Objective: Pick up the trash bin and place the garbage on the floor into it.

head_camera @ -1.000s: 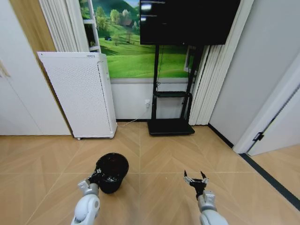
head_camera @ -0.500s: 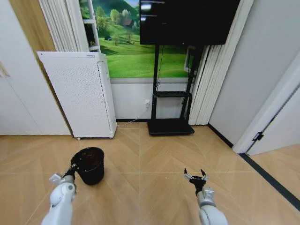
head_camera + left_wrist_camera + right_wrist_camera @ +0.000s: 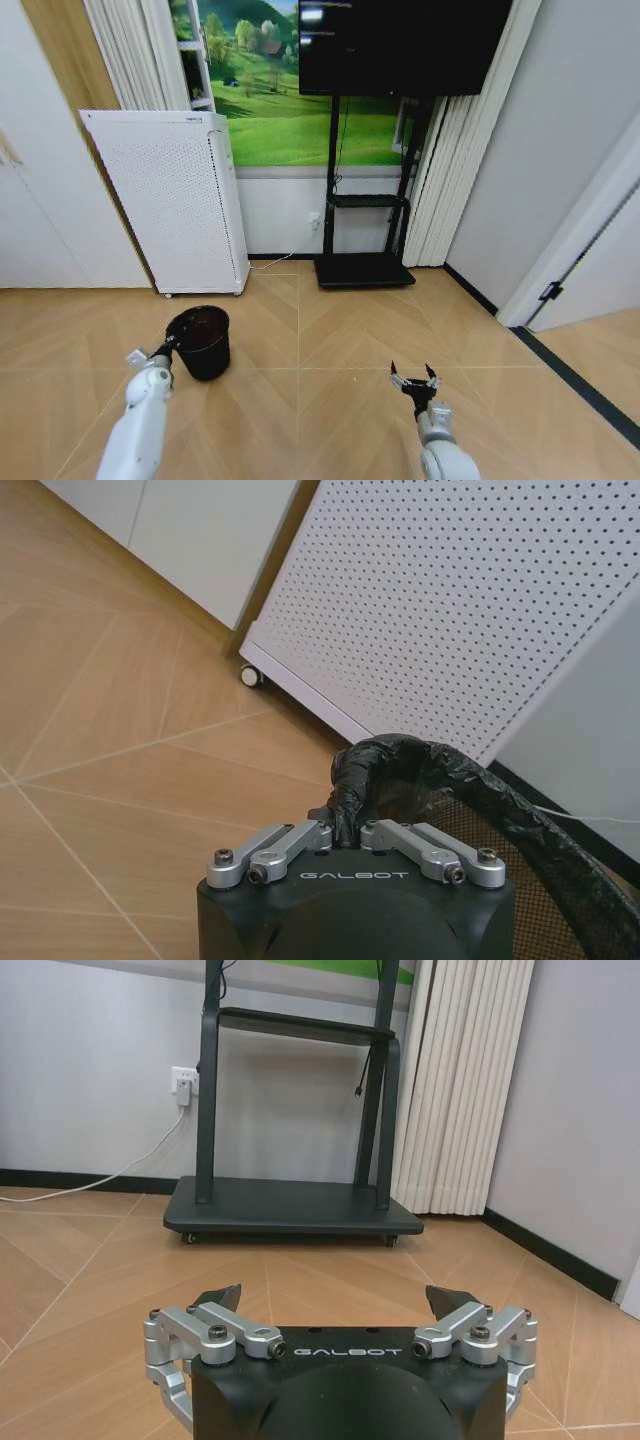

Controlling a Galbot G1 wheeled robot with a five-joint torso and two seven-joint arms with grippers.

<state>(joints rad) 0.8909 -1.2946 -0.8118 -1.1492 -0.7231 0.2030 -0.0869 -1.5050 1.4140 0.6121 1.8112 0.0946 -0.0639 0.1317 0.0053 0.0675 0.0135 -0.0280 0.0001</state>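
The trash bin [image 3: 201, 342] is a small black round bin held off the wooden floor at the left, in front of the white perforated appliance. My left gripper [image 3: 171, 347] is shut on its near rim; the left wrist view shows the fingers clamped on the black liner-wrapped rim [image 3: 352, 785] of the trash bin [image 3: 480, 800]. My right gripper [image 3: 414, 381] hangs open low at the right over bare floor, and its open fingers [image 3: 217, 1303] hold nothing in the right wrist view. The garbage is out of view.
A white perforated appliance [image 3: 175, 200] on small wheels stands against the left wall. A black TV stand [image 3: 364, 268] with a screen above sits at the back centre, beside white curtains [image 3: 455, 180]. A doorway [image 3: 590, 260] opens on the right. Wooden floor [image 3: 330, 340] spreads between.
My left arm swung left with the bin from the centre, then came back a little right and farther out. The right gripper stayed nearly still and open.
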